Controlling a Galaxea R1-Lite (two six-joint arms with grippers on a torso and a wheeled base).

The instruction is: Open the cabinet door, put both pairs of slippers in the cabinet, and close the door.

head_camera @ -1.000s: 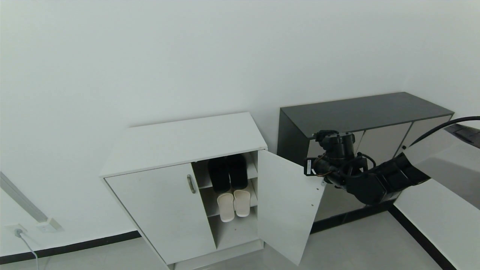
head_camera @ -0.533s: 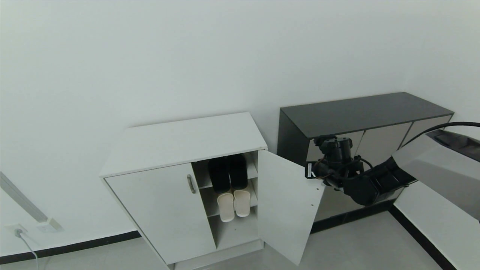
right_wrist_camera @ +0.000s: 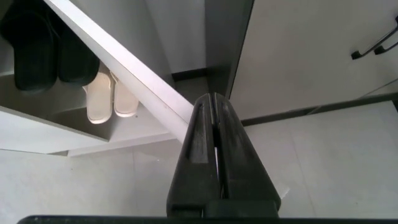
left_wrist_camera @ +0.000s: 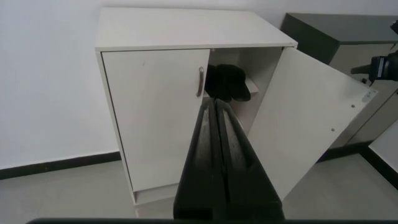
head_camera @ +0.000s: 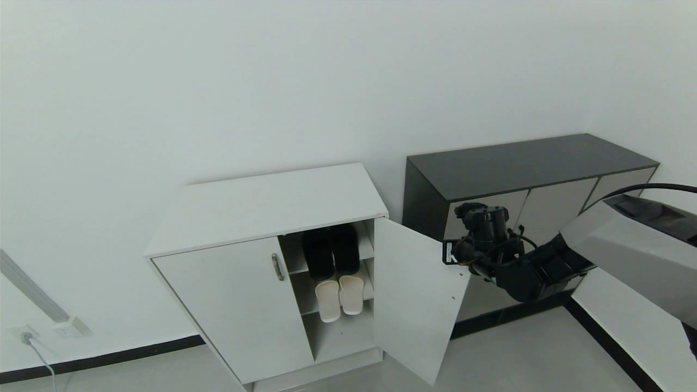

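— Where are the slippers?
— Both pairs are inside the cabinet [head_camera: 261,204], in its right half. The black pair [head_camera: 331,251] lies on the upper shelf [head_camera: 366,249]. The white pair [head_camera: 340,296] lies on the middle shelf [head_camera: 306,304], with its heels at that shelf's front edge.
— And the doors?
— The right door [head_camera: 414,294] stands wide open and hasn't swung in the last second. The left door [head_camera: 234,305] is shut.
— So what changed?
— The right arm [head_camera: 523,272] has dropped a little and edged toward the right door's free edge.
— The end effectors?
— The right end effector [right_wrist_camera: 214,102] has its fingers pressed together on nothing. Its tip is just beside the door's outer edge, and I can't tell whether it touches. The left end effector [left_wrist_camera: 216,115] is likewise closed and empty, in front of the cabinet and well apart from it.
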